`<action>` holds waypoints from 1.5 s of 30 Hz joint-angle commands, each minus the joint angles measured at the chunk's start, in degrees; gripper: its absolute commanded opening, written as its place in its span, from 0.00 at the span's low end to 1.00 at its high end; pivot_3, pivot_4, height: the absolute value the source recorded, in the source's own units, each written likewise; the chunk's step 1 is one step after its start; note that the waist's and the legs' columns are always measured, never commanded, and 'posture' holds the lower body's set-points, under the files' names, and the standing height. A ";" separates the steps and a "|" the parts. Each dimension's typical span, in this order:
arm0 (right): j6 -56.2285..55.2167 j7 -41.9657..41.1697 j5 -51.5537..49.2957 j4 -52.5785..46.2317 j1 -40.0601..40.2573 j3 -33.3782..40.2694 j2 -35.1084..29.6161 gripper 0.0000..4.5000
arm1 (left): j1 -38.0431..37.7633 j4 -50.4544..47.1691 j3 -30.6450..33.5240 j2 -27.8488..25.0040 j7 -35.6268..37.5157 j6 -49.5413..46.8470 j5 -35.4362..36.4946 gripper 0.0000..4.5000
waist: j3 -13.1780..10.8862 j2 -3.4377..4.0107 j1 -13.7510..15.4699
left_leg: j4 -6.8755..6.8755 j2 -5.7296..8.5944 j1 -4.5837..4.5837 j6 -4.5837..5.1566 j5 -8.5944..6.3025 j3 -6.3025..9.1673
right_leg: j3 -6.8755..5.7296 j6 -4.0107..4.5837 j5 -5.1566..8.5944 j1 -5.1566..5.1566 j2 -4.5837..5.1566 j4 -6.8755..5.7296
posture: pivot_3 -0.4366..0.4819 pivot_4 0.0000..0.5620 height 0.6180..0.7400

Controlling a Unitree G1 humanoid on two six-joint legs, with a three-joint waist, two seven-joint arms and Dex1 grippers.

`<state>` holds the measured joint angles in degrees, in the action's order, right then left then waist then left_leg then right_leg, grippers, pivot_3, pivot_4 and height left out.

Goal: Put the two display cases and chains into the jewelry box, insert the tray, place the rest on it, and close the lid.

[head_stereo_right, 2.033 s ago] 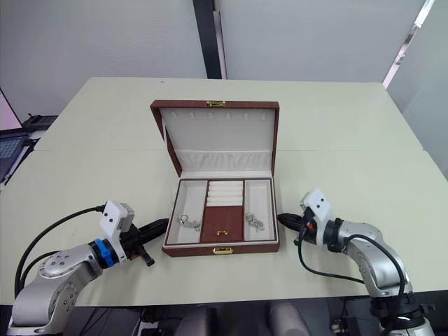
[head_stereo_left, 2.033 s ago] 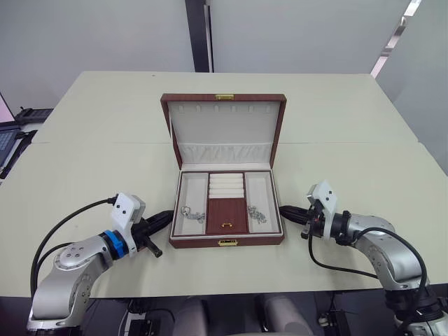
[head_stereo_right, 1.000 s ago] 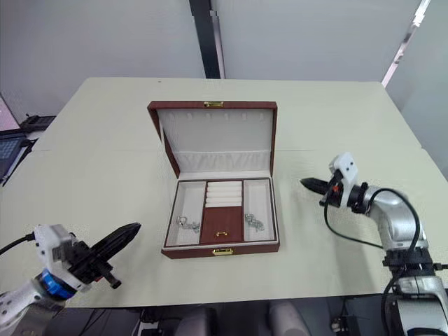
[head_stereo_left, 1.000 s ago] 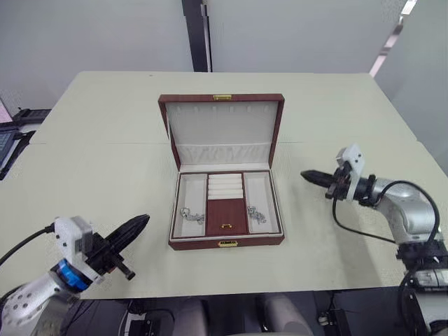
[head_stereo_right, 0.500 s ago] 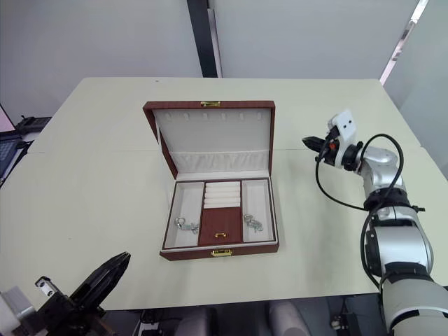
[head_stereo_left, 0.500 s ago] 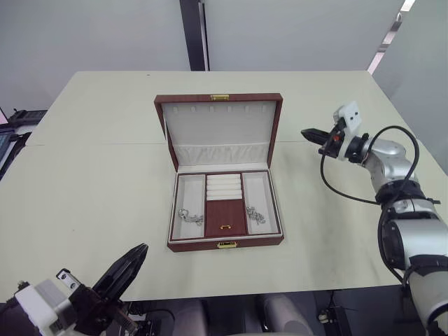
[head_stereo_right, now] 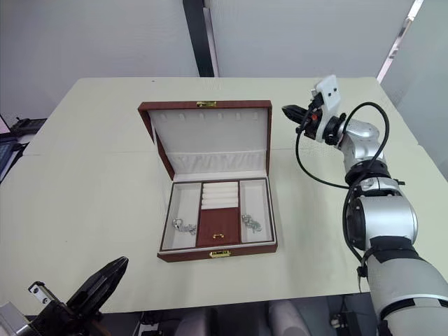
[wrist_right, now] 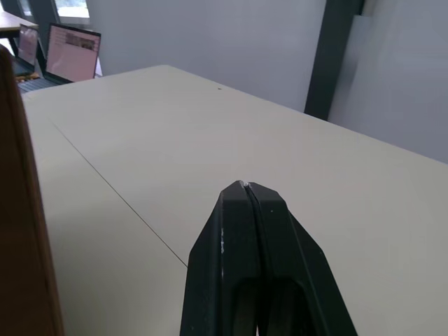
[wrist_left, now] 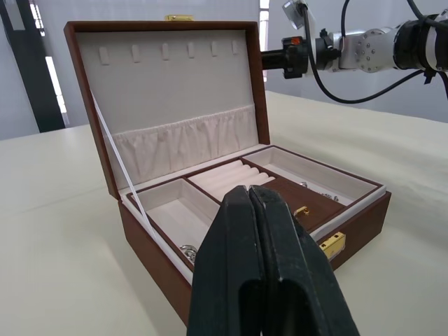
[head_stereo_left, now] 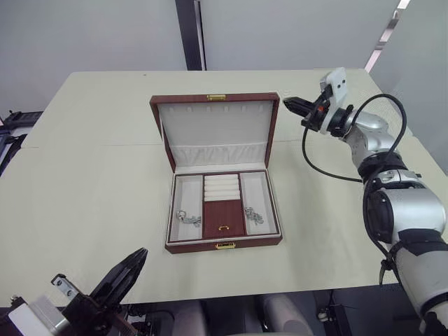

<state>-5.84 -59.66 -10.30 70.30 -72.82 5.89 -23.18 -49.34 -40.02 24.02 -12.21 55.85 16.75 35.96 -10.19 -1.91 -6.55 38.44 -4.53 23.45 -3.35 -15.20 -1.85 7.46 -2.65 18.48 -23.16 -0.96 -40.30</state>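
Note:
The brown jewelry box stands open at the table's centre, its cream-lined lid upright. Inside, a cream tray shows several compartments. Silver chains lie in the left and right compartments, with a brown lidded section between them. The display cases are out of view. My right gripper is shut and empty, hovering just right of the lid's top corner, pointing at it. My left gripper is shut and empty, low at the table's front edge, left of the box.
The beige table has a seam running across it behind the box. A laptop sits off the table's far left side. A dark pillar stands behind the table.
My right gripper moved away from the box's front right side, up and back to the lid's top right corner. My left gripper drew back from the box to the table's front edge.

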 commanded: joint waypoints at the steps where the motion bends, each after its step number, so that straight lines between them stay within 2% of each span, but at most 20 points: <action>1: -0.11 -2.09 -1.55 -0.89 -2.40 2.28 0.39 0.01 | -0.99 0.18 -0.82 -0.37 0.25 2.08 -0.17 0.00 | 0.00 0.00 0.00 | -0.03 0.00 0.00 0.00 0.00 0.00 | -0.01 0.01 0.00 0.00 0.00 0.00 | 0.48 0.27 1.00; 7: 4.19 -11.75 -3.23 -4.34 -1.61 2.99 1.09 0.01 | -1.22 0.93 -1.81 -0.28 -0.43 3.36 -0.65 0.00 | -0.01 0.02 0.03 | -0.22 0.00 -0.01 -0.01 0.00 -0.01 | -0.04 0.02 0.01 0.00 0.01 0.12 | 0.48 0.27 1.00; 13: 9.90 -19.81 -4.27 -11.84 1.71 1.41 0.05 0.01 | -0.68 1.15 -2.63 -0.99 -1.26 3.63 -1.52 0.00 | -0.01 0.03 0.08 | -0.38 -0.03 -0.01 -0.01 0.01 0.00 | -0.10 0.05 0.01 0.00 0.01 0.28 | 0.48 0.27 1.00; 18: 17.72 -24.66 -6.05 -25.38 8.60 -1.14 -1.22 0.01 | -0.98 0.08 -3.95 -1.45 -2.60 3.23 -2.08 0.00 | 0.00 0.04 0.12 | -0.40 -0.03 0.00 -0.01 0.01 0.01 | -0.11 0.05 0.02 0.02 0.02 0.30 | 0.48 0.27 1.00; 21: 24.08 -27.01 -7.89 -37.90 15.00 -3.63 -3.31 0.01 | -0.90 -2.05 -4.05 -2.66 -4.79 1.47 -2.13 0.00 | 0.00 0.04 0.19 | -0.39 -0.03 0.00 -0.01 0.01 0.05 | -0.14 0.05 0.02 0.02 0.02 0.30 | 0.48 0.27 1.00; 26: 31.37 -27.33 -10.69 -52.16 22.47 -5.55 -7.66 0.01 | -1.13 -4.24 -4.55 -4.37 -7.47 -0.73 -1.67 0.00 | 0.00 0.04 0.35 | -0.38 -0.02 0.01 -0.01 0.01 0.10 | -0.18 0.04 0.02 0.04 0.02 0.30 | 0.48 0.27 1.00; 30: 30.64 -22.49 -10.68 -53.24 24.39 -3.65 -9.11 0.01 | 0.87 -4.21 -3.17 -7.06 -10.00 -3.89 -0.44 0.00 | 0.00 0.04 0.28 | -0.37 -0.01 -0.03 0.00 0.01 0.13 | -0.20 0.03 0.01 0.06 -0.01 0.28 | 0.48 0.27 1.00; 33: 28.58 -19.95 -9.65 -54.11 27.73 -2.58 -11.36 0.01 | 4.18 -2.69 0.38 -10.37 -14.87 -9.33 0.69 0.00 | 0.00 0.03 0.40 | -0.35 -0.01 -0.04 0.00 0.02 0.18 | -0.24 0.03 0.01 0.10 -0.02 0.26 | 0.48 0.27 1.00; 36: 27.92 -17.24 -9.96 -56.35 32.77 -0.49 -14.16 0.00 | 7.61 -0.97 3.44 -13.02 -17.90 -13.47 3.16 0.13 | 0.01 0.02 1.33 | -0.33 -0.01 -0.04 0.00 0.03 0.23 | -0.31 0.03 0.01 0.17 0.00 0.27 | 0.48 0.27 1.00; 37: 27.81 -16.50 -10.15 -56.72 34.46 0.23 -15.01 0.00 | 8.49 -0.11 4.25 -14.04 -18.35 -15.23 4.32 0.20 | 0.01 0.03 1.51 | -0.33 0.00 -0.04 0.00 0.03 0.22 | -0.30 0.03 0.01 0.18 0.00 0.27 | 0.48 0.27 1.00; 41: 25.97 -12.37 -10.09 -58.27 41.39 3.53 -17.04 0.18 | 12.93 6.89 7.72 -18.01 -18.62 -22.22 9.87 0.48 | 0.02 0.05 1.74 | -0.34 0.01 -0.05 0.00 0.03 0.23 | -0.30 0.03 0.00 0.16 0.01 0.27 | 0.48 0.27 1.00; 45: 24.84 -8.77 -10.92 -60.63 48.46 6.82 -17.46 0.42 | 20.37 16.50 10.20 -22.11 -16.50 -25.17 10.66 0.76 | 0.02 0.06 1.77 | -0.35 0.00 -0.07 -0.01 0.03 0.26 | -0.34 0.03 0.00 0.18 0.00 0.24 | 0.48 0.27 1.00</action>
<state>20.12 -69.64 -19.56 12.36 -25.00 10.35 -39.90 -30.27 -25.72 31.75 -33.17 38.58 -7.80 45.50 -10.16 -1.85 -4.78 38.09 -4.53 23.34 -3.36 -15.17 -1.57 7.10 -2.62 18.49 -22.93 -0.96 -40.06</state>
